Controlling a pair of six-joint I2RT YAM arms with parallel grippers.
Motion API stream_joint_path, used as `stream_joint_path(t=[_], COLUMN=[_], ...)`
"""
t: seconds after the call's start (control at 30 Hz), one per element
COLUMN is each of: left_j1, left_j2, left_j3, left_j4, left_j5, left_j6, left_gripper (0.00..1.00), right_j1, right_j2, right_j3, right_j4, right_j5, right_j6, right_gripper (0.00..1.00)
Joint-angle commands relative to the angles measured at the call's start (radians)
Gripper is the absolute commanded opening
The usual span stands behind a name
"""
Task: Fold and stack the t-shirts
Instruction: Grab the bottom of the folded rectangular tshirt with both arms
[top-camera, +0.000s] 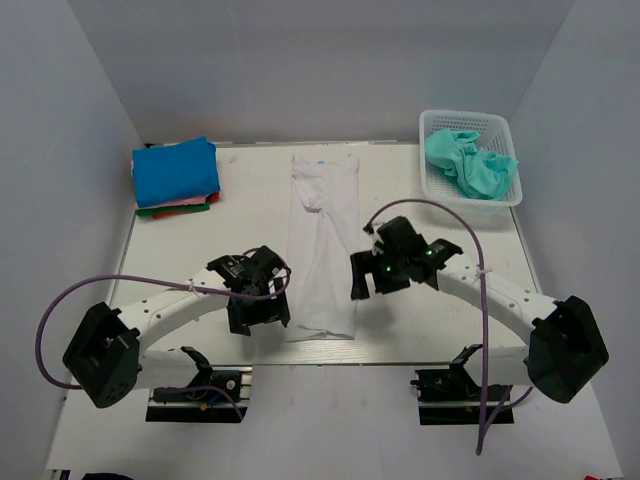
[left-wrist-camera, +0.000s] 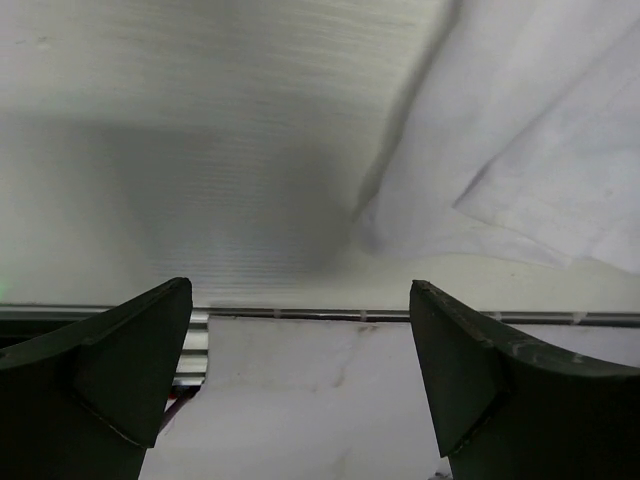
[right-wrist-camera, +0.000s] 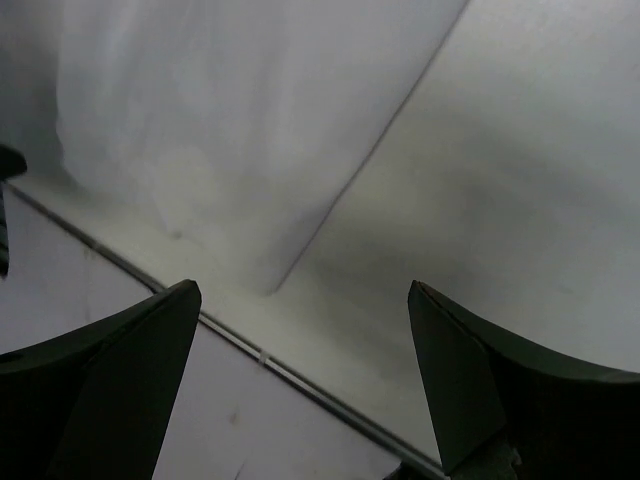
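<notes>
- white t-shirt (top-camera: 322, 250): long folded strip, centre frame
- left gripper (top-camera: 260, 316): jaws apart, empty, strip's lower left
- right gripper (top-camera: 363, 284): jaws apart, empty, strip's right edge

light: bright, even | shadows: soft | wrist views: dimmer, foreground blurred

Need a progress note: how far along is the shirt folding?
Done: folded stack topped by bright blue t-shirt. In hand: white cloth t-shirt folded into a strip, unheld between left gripper and right gripper, both open. Remaining: crumpled teal t-shirt in white plastic lattice basket.
</notes>
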Motion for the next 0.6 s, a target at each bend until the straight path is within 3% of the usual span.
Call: stream_joint_path(t=[0.0, 0.07, 0.27, 0.37, 0.57], left_j1=[-0.01, -0.022, -0.022, -0.022, -0.022], left_j2=[0.042, 0.052, 0.037, 0.015, 0.04], left_j3=[-0.012, -0.033, -0.127, -0.216, -0.262], left_j4=[0.147, 0.178, 0.247, 0.379, 0.486], left_j5=[0.086, 0.105, 0.116, 0.187, 0.198], left_j6=[0.061, 0.072, 0.072, 0.072, 0.072], left_gripper=[1.0, 0.97, 0.84, 0.82, 0.75], right_j1=[0.072, 0.103, 0.171, 0.186, 0.218], right_j2=[-0.052, -0.024, 0.024, 0.044, 0.064], right_j3=[-0.041, -0.069, -0.129, -0.175, -0.253], right_j4=[-0.028, -0.008, 0.072, 0.131, 0.233], right_j5=[-0.07, -0.073, -0.076, -0.094, -0.117], right_j6=[0.08, 0.105, 0.142, 0.143, 0.16], right_gripper=[0.9, 0.9, 0.76, 0.7, 0.67])
